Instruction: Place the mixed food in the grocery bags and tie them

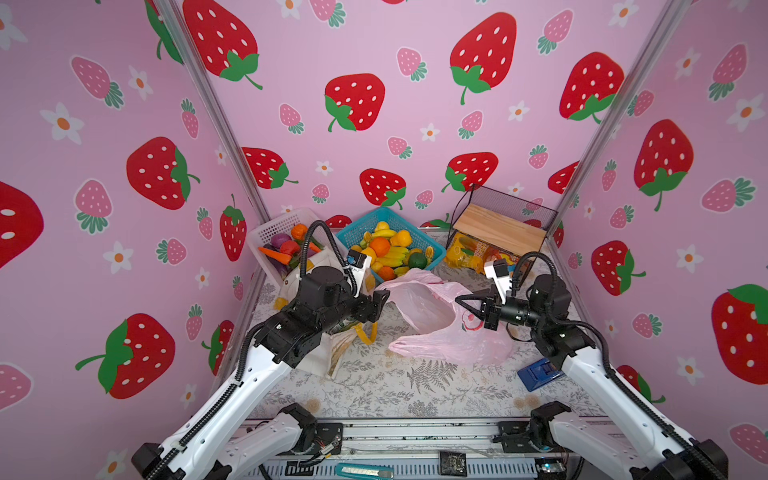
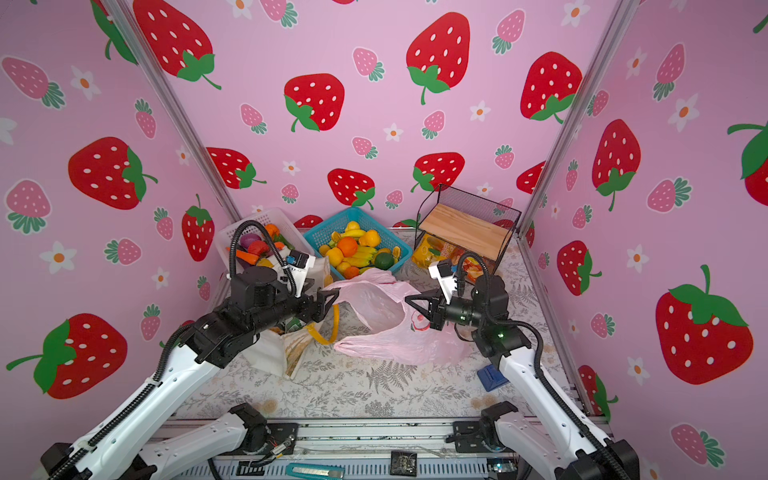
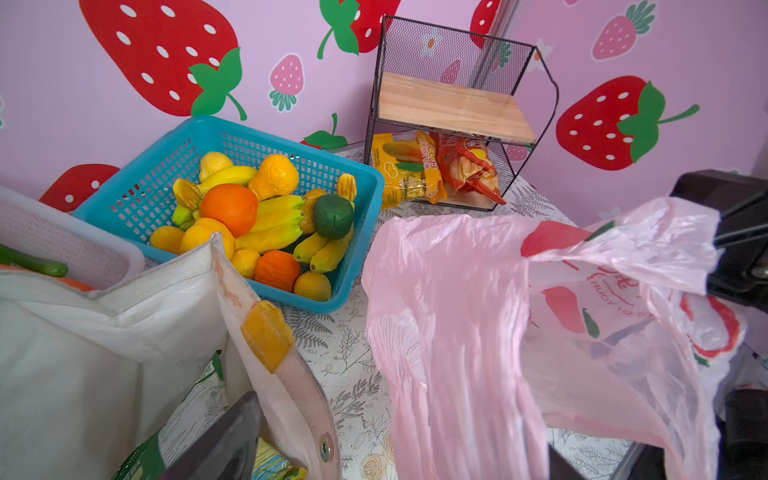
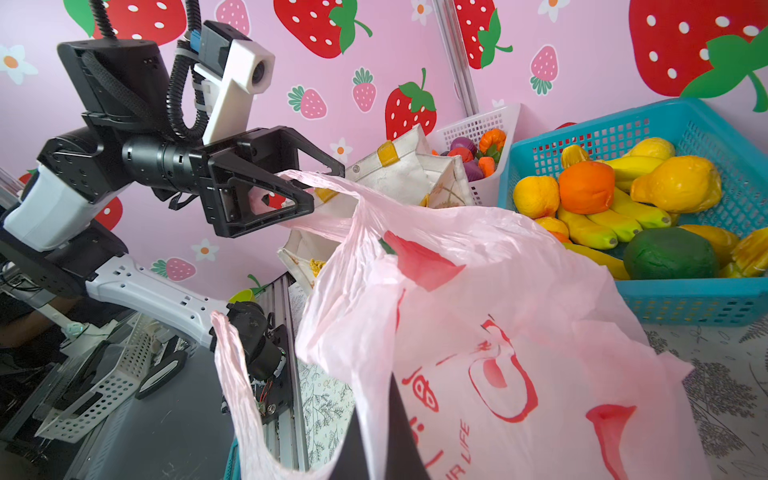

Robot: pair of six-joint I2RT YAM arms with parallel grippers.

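Loosely, the crinkled pink plastic bag hangs from the right gripper.

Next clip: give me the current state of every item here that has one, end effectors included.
pink plastic bag: untied, mouth held open.
canvas tote: open, untied, packets inside.
left end effector: open, bag handle between its jaws.
right end effector: shut on the pink plastic bag's rim.
blue basket: full of toy fruit.
white basket: holds vegetables.
wire rack: snack packets on its lower level.
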